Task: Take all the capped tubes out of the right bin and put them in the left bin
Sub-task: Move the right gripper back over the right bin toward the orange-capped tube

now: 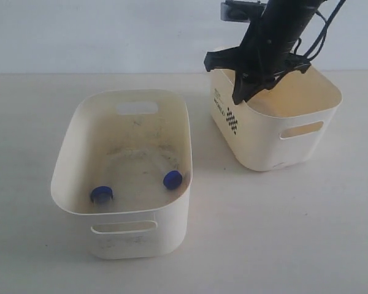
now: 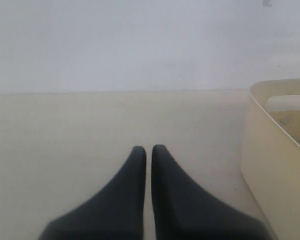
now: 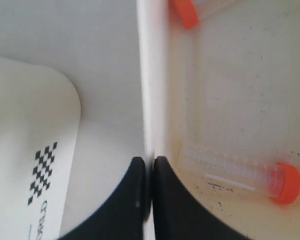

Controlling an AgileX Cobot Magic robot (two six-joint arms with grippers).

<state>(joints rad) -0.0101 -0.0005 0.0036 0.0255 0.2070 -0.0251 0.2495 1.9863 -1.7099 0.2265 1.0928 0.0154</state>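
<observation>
Both bins are smooth cream plastic with rounded corners and oval handle slots. The big left bin (image 1: 172,236) has a grimy, speckled floor, and two blue-capped tubes (image 1: 102,195) (image 1: 172,179) lie in it; only the round caps really show. In the smaller right bin (image 1: 264,147), with a checkered label (image 1: 232,118) on its side, are two clear orange-capped tubes (image 3: 240,172); the far one (image 3: 185,12) is cut off. The right gripper (image 3: 146,160) hangs tilted over that bin's rim, black jaws clenched on nothing. The left gripper (image 2: 146,149) is held well above the pale table (image 2: 65,130), jaws also pressed together and empty.
</observation>
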